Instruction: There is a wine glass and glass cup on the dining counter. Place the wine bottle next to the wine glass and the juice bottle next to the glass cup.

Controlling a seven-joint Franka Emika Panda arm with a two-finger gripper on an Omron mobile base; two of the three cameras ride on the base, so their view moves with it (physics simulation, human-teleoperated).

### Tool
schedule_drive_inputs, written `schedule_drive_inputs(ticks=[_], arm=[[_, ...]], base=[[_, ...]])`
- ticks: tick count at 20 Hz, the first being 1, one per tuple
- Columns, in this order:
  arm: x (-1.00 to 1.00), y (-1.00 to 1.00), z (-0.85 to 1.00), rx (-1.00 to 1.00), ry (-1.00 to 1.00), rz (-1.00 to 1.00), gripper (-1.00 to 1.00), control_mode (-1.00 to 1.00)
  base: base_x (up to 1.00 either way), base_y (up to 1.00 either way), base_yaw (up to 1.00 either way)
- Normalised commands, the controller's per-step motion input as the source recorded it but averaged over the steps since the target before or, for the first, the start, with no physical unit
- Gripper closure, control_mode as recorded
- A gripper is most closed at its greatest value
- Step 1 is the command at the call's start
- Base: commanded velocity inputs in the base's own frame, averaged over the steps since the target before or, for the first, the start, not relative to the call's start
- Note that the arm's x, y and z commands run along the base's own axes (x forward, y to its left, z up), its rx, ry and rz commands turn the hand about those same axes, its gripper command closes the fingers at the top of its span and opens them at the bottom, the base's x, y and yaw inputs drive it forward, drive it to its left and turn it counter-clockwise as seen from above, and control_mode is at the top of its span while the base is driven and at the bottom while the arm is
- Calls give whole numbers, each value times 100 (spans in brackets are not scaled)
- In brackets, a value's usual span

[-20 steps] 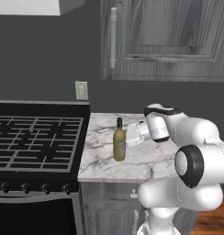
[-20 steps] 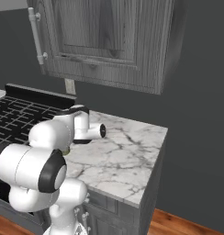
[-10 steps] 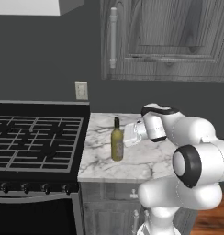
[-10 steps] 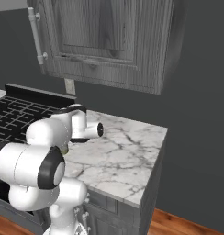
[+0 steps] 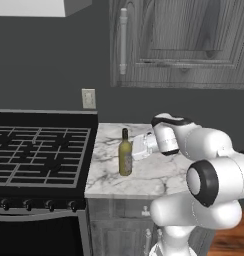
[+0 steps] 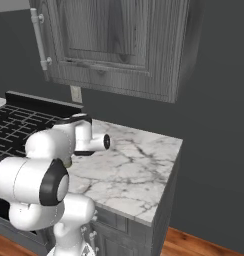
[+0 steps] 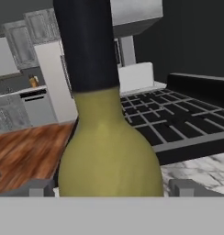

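Note:
The slim olive-yellow wine bottle (image 5: 125, 159) with its dark cap stands upright on a small marble-topped cabinet (image 5: 159, 176), near its left edge beside the stove. My gripper (image 5: 135, 148) reaches in level from the bottle's right, at shoulder height. In the hand view the wine bottle (image 7: 109, 156) looms close, its shoulder between my two fingertips (image 7: 40, 188). The gripper (image 7: 111, 189) is open, and a small gap remains on each side of the glass. The juice bottle, wine glass, glass cup and dining counter are out of view.
A black gas stove (image 5: 39, 150) adjoins the cabinet on the left. Grey wood wall cabinets (image 5: 184, 45) hang above, and a wall outlet (image 5: 88, 98) sits behind the bottle. The marble top (image 6: 134, 170) ends in an open edge on the right.
My gripper has slid left along with the wine bottle, keeping about the same distance. The bottle has shifted a little to the left.

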Motion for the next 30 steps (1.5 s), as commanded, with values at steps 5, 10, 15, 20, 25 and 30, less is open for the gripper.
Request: schedule_drive_inputs(ticks=[5, 10, 15, 20, 25, 30], arm=[[-23, 0, 9, 0, 0, 0, 100, -100], [-33, -2, 35, 0, 0, 3, 100, -100], [-36, 0, 45, 0, 0, 0, 100, -100], [-33, -2, 37, 0, 0, 0, 100, -100], [-35, -12, 25, 0, 0, 0, 100, -100], [-41, -13, 18, -1, -3, 0, 100, -100]], base=[[0, 0, 0], [0, 0, 0], [0, 0, 0], [0, 0, 0], [0, 0, 0], [0, 0, 0]])
